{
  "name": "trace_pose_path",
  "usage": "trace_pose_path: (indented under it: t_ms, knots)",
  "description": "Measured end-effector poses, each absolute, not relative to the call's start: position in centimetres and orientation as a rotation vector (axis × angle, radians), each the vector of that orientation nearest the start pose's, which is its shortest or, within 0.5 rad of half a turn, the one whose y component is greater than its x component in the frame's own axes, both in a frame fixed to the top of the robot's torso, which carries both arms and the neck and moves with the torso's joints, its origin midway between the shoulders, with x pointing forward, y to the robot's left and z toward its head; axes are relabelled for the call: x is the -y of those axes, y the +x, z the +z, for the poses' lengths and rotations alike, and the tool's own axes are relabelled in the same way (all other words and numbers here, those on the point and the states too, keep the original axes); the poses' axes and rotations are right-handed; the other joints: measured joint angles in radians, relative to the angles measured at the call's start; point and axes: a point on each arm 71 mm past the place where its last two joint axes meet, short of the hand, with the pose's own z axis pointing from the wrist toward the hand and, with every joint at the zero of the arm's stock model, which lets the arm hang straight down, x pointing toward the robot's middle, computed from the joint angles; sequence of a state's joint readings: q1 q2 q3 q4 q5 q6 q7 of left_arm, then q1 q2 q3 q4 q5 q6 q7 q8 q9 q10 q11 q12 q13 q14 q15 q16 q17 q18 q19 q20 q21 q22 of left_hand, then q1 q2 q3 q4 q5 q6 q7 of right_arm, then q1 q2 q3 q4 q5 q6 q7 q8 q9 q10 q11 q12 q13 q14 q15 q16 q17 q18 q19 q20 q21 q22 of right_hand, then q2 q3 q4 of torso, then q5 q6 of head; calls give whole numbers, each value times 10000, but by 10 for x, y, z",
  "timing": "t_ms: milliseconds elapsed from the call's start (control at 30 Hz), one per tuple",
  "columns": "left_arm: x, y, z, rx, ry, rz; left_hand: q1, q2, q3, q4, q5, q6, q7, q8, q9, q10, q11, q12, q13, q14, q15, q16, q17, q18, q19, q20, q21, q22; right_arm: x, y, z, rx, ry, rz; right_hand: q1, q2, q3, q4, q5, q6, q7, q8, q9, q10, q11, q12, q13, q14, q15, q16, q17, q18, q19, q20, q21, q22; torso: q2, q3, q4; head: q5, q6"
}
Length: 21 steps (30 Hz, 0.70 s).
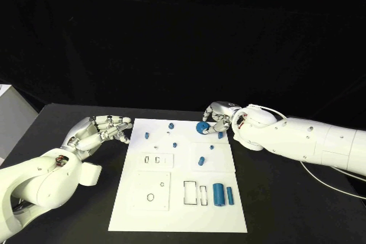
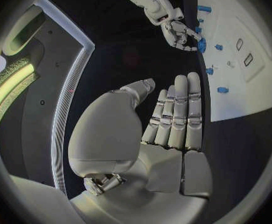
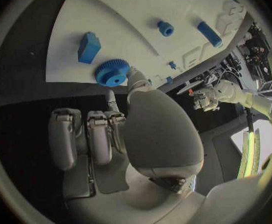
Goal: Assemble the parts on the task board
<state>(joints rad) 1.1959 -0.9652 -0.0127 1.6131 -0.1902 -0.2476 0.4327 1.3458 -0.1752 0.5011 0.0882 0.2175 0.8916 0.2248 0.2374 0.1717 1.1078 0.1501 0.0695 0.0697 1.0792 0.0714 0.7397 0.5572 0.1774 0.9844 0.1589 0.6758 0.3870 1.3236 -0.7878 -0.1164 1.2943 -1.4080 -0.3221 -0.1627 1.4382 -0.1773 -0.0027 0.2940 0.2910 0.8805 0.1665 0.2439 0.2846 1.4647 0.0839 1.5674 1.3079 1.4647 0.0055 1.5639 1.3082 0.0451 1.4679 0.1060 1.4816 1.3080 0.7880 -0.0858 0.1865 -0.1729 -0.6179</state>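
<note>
The white task board (image 1: pixel 179 207) lies in the middle of the table. My right hand (image 1: pixel 219 116) is at the board's far edge and pinches a blue gear (image 1: pixel 202 128) between thumb and a finger; the gear (image 3: pixel 113 72) sits just over the board's rim, next to a blue block (image 3: pixel 89 47). My left hand (image 1: pixel 103 130) hovers off the board's far left corner, open, fingers (image 2: pixel 176 112) straight and together, holding nothing. Small blue pegs (image 1: pixel 174 145) stand on the far half of the board. A blue cylinder (image 1: pixel 218 193) and a thinner blue bar (image 1: pixel 229 195) lie at the near right.
Outlined slots (image 1: pixel 196 192) and a raised square plate (image 1: pixel 152 191) mark the board's near half. A white box (image 1: pixel 11 117) stands at the table's far left. A cable (image 1: pixel 324 178) trails under my right arm. Bare black table (image 1: pixel 290 212) flanks the board.
</note>
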Motion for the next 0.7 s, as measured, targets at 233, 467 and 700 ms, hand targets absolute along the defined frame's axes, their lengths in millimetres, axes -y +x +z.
trace_pose_path:
  t_ms: [233,467,700]
  knots:
    - [-236,472,-157,-14248,-8711,-15708,-29,29,3,3,0,0,0,-35,-1,0,0,0,0,-3,2,0,0,-1,-37,37,0,9,250,541,-161,-16392,-408,4114,-89,89,102,-17,341,3,-4,37,0,0,0,0,-1,0,0,35,-1,0,0,0,27,-1,1,16,-7,17,-14]
    - [-237,472,-157,-14294,-8750,-15653,-53,53,29,29,0,0,0,-35,-2,1,0,0,0,-2,2,0,0,-1,-36,37,0,9,250,541,-161,-16409,-314,4191,-157,156,267,-43,672,4,-4,113,0,0,0,0,-2,1,0,35,-2,1,0,-1,26,-2,0,12,-1,-5,-42]
    - [-236,472,-158,-14340,-8774,-15624,-53,53,28,29,0,0,0,-35,7,1,0,0,0,-2,2,-1,0,-1,-73,1,0,20,249,543,-164,-16477,-226,4199,-196,195,325,-42,751,4,-4,113,-1,-1,-1,0,-4,1,-1,35,-2,2,0,-1,26,-3,1,11,4,17,-80]
